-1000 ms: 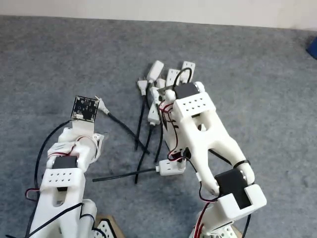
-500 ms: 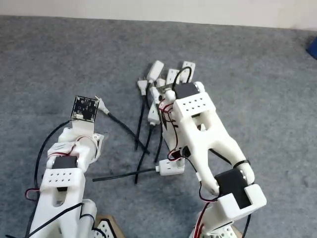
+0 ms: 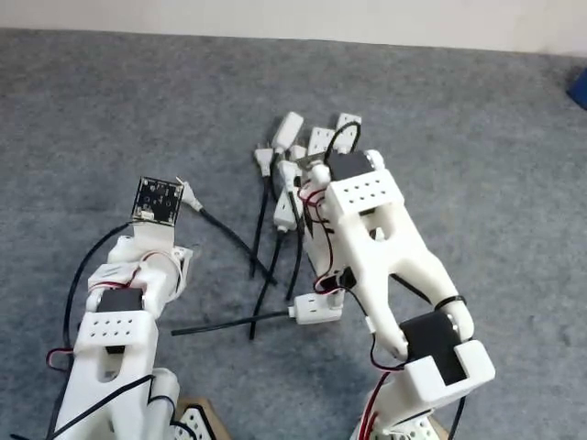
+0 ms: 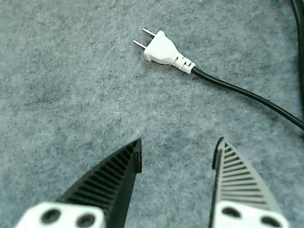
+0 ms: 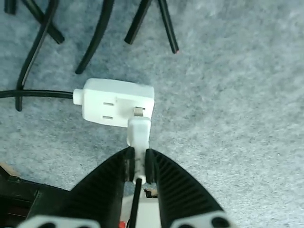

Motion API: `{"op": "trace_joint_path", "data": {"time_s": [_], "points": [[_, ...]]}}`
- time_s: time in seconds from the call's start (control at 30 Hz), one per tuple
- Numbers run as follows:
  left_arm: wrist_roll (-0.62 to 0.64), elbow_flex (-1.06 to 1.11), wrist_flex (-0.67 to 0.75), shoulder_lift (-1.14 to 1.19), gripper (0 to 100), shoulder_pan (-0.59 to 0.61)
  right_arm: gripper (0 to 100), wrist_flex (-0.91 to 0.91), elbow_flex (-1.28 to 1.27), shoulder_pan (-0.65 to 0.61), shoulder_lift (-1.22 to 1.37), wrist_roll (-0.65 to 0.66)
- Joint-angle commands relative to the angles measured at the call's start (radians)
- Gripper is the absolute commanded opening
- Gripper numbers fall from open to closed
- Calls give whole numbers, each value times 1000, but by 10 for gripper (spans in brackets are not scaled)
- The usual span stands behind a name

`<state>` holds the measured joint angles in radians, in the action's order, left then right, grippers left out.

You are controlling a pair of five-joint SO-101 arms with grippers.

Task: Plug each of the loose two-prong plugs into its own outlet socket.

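Right gripper of mine is clenched on the back of a white plug, whose nose is at the slotted face of the outlet socket. A speck of metal shows where the two meet, so I judge the prongs are not fully home. On the carpet that socket lies about midway across and towards the near edge, with its black lead running off to the left.

Over the last second my right arm has crept a touch towards the right edge and the far edge. The socket has barely stirred. I read that as small corrections of angle at the slots rather than a real push, so this pairing is not finished. It likely wants a firmer, straighter press, and the socket, free on the carpet, may slide away.

Left gripper has not moved in that time. It hangs with its fingers partly open and nothing between them, over bare carpet left of the middle. A loose plug lies just ahead of it, flat, prongs pointing away from its cord. That one is untouched.

Near the far edge, a heap of plugs and sockets waits, so most of the task remains.
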<state>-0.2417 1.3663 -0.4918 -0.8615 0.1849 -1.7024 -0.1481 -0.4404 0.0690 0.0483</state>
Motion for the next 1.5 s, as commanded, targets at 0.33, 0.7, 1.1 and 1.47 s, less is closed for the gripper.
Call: {"op": "trace_joint_path", "data": {"time_s": [0.33, 0.7, 1.1, 1.47], "points": [[8, -2, 21, -1, 248, 5, 6, -10, 38, 8, -4, -14], [8, -2, 21, -1, 248, 5, 6, 30, -64, 2, -12, -37], [8, -2, 21, -1, 248, 5, 6, 88, -71, 12, -5, -37], [8, -2, 21, -1, 248, 5, 6, 252, -185, -36, 119, -35]]}}
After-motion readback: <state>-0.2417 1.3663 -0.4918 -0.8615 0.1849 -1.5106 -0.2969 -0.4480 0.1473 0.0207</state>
